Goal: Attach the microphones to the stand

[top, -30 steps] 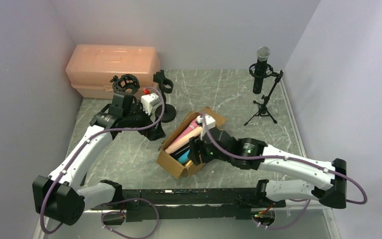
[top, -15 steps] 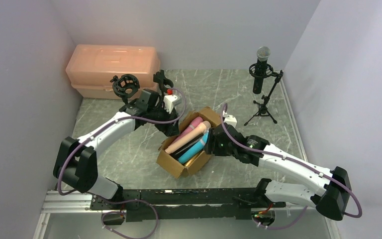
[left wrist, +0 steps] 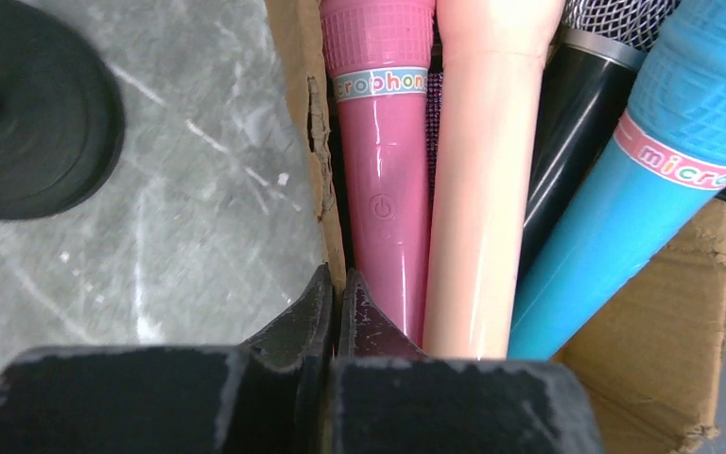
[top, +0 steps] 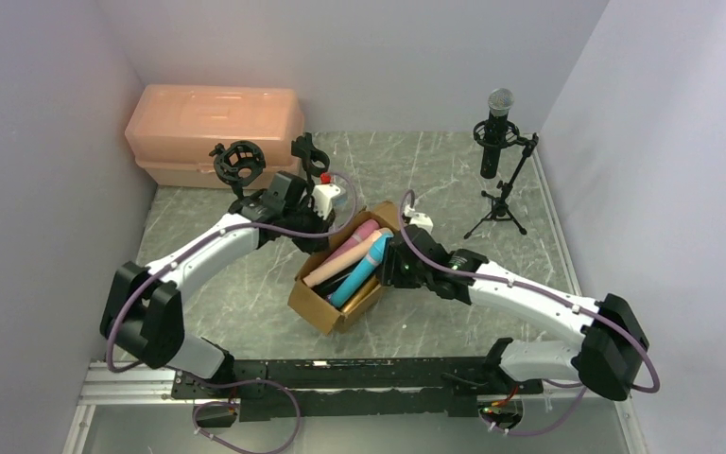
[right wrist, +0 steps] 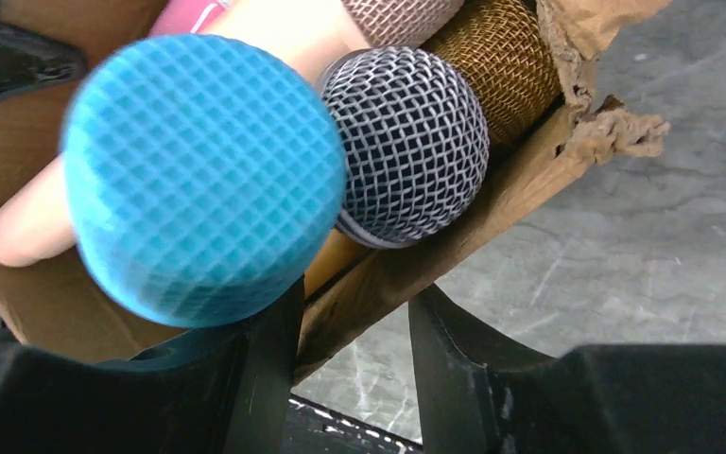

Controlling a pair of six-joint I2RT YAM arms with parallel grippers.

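Left end effector [left wrist: 337, 284] pinched shut on the cardboard box [left wrist: 652, 312] wall; right end effector [right wrist: 354, 317] open, straddling the opposite wall.
The microphones [top: 350, 260] lie in the box on the desk [top: 255, 293], none grasped. The box is being shifted, not yet steadied for a pick; later, one end effector must let go, close round a microphone's body and carry it to the empty clip stand [top: 307, 149].

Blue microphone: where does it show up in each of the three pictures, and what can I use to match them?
Top external: the blue microphone lies near the middle, in the box between the two arms.
Left wrist: at the right, its body slanting up to the top right corner.
Right wrist: its mesh head fills the left centre, close up.
Shared landmark: the cardboard box holding it.
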